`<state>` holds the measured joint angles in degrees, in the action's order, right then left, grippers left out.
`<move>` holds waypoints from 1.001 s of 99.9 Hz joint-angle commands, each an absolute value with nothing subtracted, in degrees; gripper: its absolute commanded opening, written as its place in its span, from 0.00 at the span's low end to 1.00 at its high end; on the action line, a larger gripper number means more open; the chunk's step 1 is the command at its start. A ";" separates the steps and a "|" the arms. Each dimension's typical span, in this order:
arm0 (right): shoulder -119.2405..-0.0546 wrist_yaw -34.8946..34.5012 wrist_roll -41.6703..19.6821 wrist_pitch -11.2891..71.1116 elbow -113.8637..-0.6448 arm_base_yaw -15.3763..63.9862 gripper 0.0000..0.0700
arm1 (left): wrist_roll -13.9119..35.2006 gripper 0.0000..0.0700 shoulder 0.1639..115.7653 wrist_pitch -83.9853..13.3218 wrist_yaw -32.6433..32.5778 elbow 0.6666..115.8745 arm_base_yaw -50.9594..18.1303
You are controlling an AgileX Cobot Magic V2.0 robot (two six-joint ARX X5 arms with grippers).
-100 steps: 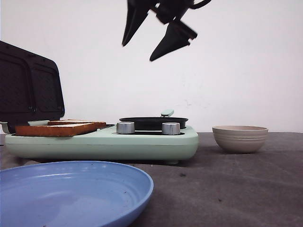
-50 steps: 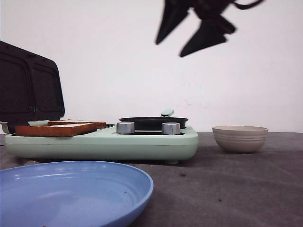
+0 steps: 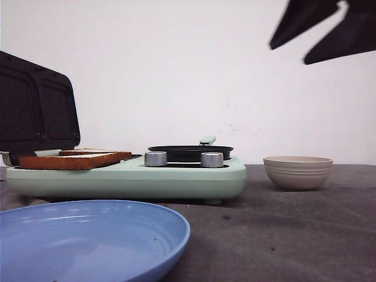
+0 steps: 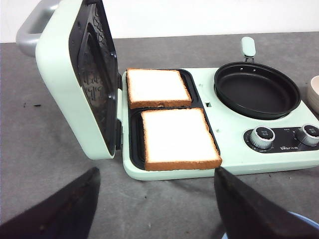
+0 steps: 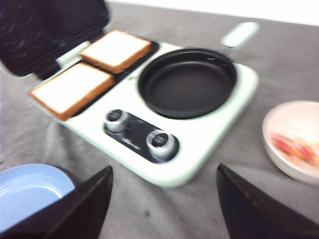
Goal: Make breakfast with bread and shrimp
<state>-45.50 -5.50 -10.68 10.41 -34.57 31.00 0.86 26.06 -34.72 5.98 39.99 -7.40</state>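
The right gripper (image 3: 326, 38) hangs high in the air, up above the beige bowl (image 3: 298, 171). Nothing stands between them. Down and to its left sits the mint green cooker (image 3: 176, 176), with a round black pan (image 5: 187, 82) and two silver knobs (image 5: 162, 141) on the near side. The cooker's dark lid (image 3: 35, 106) stands up at the far left end. A blue plate (image 3: 88, 241) lies in front of the cooker, closest to the camera.

The right gripper has its two black fingers (image 5: 259, 209) spread wide apart. It holds nothing and touches nothing. The left gripper (image 4: 154, 209) is spread wide too, and it is empty, hanging near the front edge of the cooker.

The bread (image 4: 177, 137) is two square white slices with brown edges. They lie flat, side by side, in the cooker's tray by the lid. The shrimp (image 5: 296, 147) are blurry pink and orange bits inside the beige bowl, below the right gripper.
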 commanded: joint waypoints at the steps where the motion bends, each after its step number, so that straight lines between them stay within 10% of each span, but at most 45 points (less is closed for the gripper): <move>1: -43.13 -4.71 -13.04 10.46 -32.97 31.31 0.57 | 1.13 0.57 26.11 -34.28 6.07 40.32 -7.42; 100: -36.21 -3.16 -11.75 18.11 -29.02 31.33 0.57 | 7.66 0.56 26.11 -32.86 6.26 40.34 -7.42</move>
